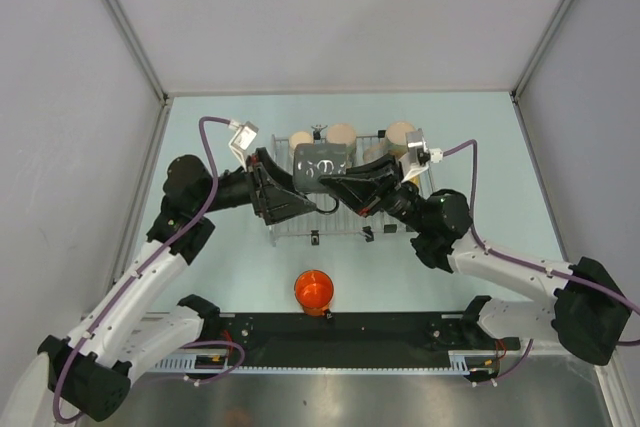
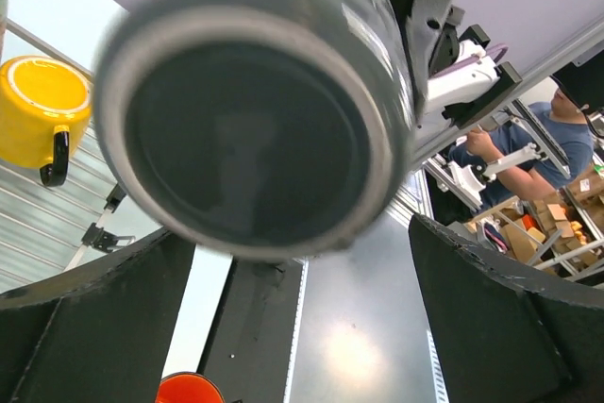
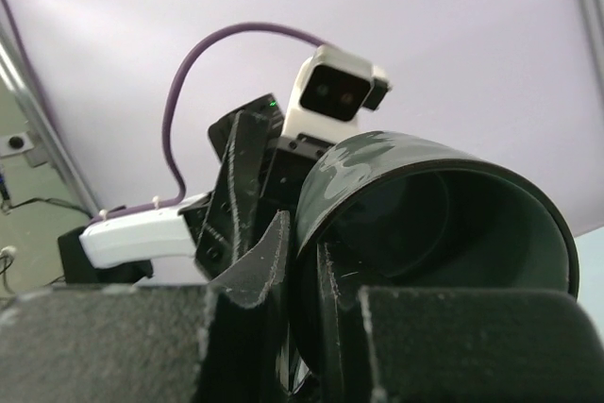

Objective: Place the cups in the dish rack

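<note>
Over the dish rack (image 1: 340, 224), the right gripper (image 1: 350, 187) has its jaws clamped on the rim of the dark grey mug (image 1: 322, 164). The left gripper (image 1: 288, 197) gapes wide beside it. Cream mugs (image 1: 341, 134) and the yellow mug (image 2: 38, 106) are racked. The orange mug (image 1: 314, 289) waits on the table before the rack.

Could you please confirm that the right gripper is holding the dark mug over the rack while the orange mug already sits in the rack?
Not quite. The orange mug is not in the rack; it stands on the table in front of it, as the top view shows. The rest holds: the right gripper grips the dark mug over the rack.
</note>
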You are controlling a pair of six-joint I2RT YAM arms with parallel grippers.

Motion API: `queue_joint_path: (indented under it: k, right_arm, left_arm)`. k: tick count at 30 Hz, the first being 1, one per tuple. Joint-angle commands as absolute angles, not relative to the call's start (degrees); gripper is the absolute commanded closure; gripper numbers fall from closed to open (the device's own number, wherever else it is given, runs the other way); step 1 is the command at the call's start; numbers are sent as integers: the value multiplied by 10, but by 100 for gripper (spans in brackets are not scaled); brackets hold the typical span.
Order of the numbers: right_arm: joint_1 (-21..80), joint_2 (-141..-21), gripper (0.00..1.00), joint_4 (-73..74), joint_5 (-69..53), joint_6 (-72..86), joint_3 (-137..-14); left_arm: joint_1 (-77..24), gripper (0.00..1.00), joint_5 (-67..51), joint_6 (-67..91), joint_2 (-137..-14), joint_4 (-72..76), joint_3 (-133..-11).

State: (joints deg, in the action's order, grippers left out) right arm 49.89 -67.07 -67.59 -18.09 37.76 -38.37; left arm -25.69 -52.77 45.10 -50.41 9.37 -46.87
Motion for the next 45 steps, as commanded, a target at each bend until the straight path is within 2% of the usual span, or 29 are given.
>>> queue_joint_path:
  k: [1, 12, 17, 20, 25, 28, 29, 34, 45]
  right_arm:
    - [490, -670, 100, -758, -149, 358, -418]
    - [492, -743, 100, -859, -150, 398, -402]
    - [504, -772, 100, -876, -141, 394, -408]
    - [509, -791, 100, -884, -141, 400, -411]
    - [529, -810, 100, -898, -142, 406, -402]
    - [546, -818, 100, -901, -154, 404, -408]
    - [549, -818, 100, -901, -159, 405, -408]
    - [576, -805, 100, -900, -160, 410, -384]
    - [625, -819, 100, -902, -170, 425, -340]
  left_arm:
    - [-265, 0, -532, 470, -493, 116, -464]
    - [-266, 1, -526, 497, -505, 147, -466]
    - [-267, 17, -528, 510, -507, 164, -463]
    - [-267, 23, -526, 501, -506, 156, -469]
    - [-265, 25, -514, 482, -512, 135, -484]
    - [-260, 35, -504, 469, -522, 128, -487]
    - [-258, 41, -500, 467, -525, 126, -488]
    - [-230, 50, -493, 453, -539, 120, -494]
    - [-195, 52, -500, 454, -537, 117, -513]
